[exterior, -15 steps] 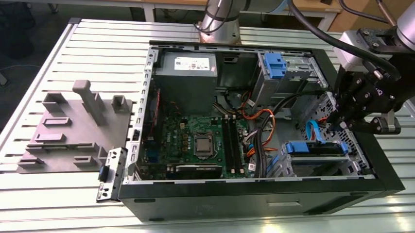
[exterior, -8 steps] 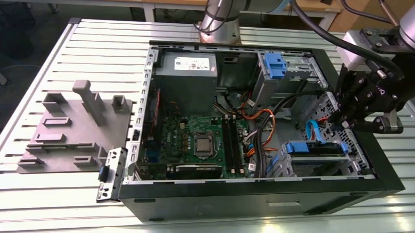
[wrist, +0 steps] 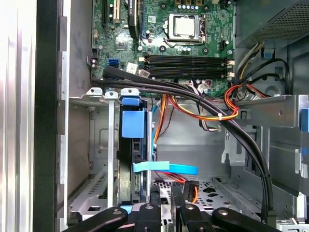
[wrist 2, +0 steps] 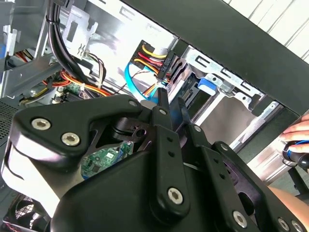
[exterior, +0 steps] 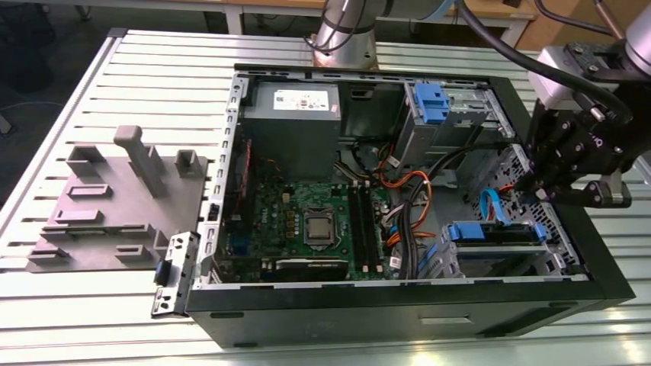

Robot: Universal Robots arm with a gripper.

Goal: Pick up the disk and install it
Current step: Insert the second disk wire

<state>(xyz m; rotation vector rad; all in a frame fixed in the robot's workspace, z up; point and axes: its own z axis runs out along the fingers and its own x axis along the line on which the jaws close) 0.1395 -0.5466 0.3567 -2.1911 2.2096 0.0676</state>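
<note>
Over the near corner of the open computer case (exterior: 407,305), on the exterior view's right, the gripper (exterior: 537,192) hangs just above the rim, its fingers drawn close with only a slim gap and nothing held between them. Both wrist views show that narrow, empty stance. Below it the disk (exterior: 493,232) sits in the lower drive bay of the case, its blue rail facing up and its body sunk between the grey bay walls. In the first wrist view the disk (wrist: 131,145) stands edge-on in that bay, the blue tab at its end, just beside the gripper (wrist: 165,194) but apart from it. A flat blue cable (wrist: 166,167) crosses between the disk and the fingertips, and orange and black wires run past toward the motherboard (exterior: 305,221). At the far side of the case lie the grey power supply (exterior: 295,107) with its white sticker and a tall blue latch (exterior: 431,103) on its metal cage. In the second wrist view the gripper (wrist 2: 171,99) points at a bundle of coloured wires, and a person's hand (wrist 2: 299,131) rests at the edge — holding something blue. Outside the case, on the exterior view's left, a grey fixture plate (exterior: 102,206) lies on the slatted table (exterior: 152,69).
</note>
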